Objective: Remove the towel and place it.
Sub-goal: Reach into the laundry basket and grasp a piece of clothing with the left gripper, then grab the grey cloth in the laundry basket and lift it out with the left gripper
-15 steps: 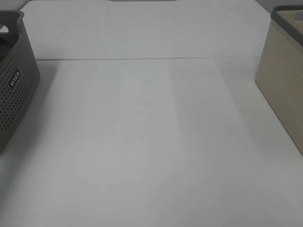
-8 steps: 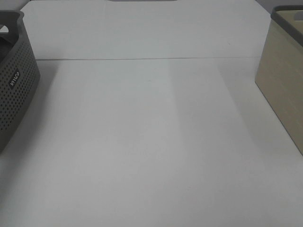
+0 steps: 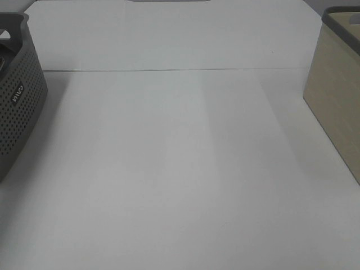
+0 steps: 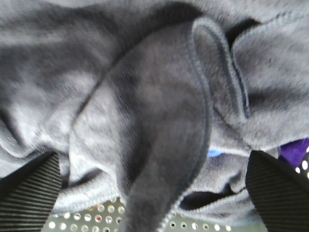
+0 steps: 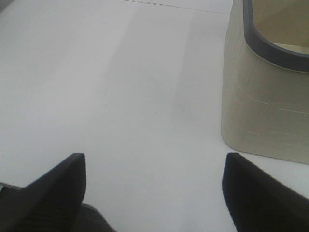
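Left gripper (image 4: 154,191) spread wide — just above towel (image 4: 145,96)

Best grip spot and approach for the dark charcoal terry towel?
Pinch the raised hemmed fold of the dark charcoal terry towel from above: it stands proud, the left gripper straddles it with open fingers, and the perforated grey basket likely blocks side entry.

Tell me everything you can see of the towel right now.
The towel shows only in the left wrist view. It is dark charcoal-grey terry cloth, fuzzy, crumpled into thick folds, with a stitched hem curving along one raised fold. It lies bunched inside the perforated grey basket, and something purple peeks out beside it. The left tool hangs open close over it, with ribbed fingers either side of the raised fold, not closed on it.
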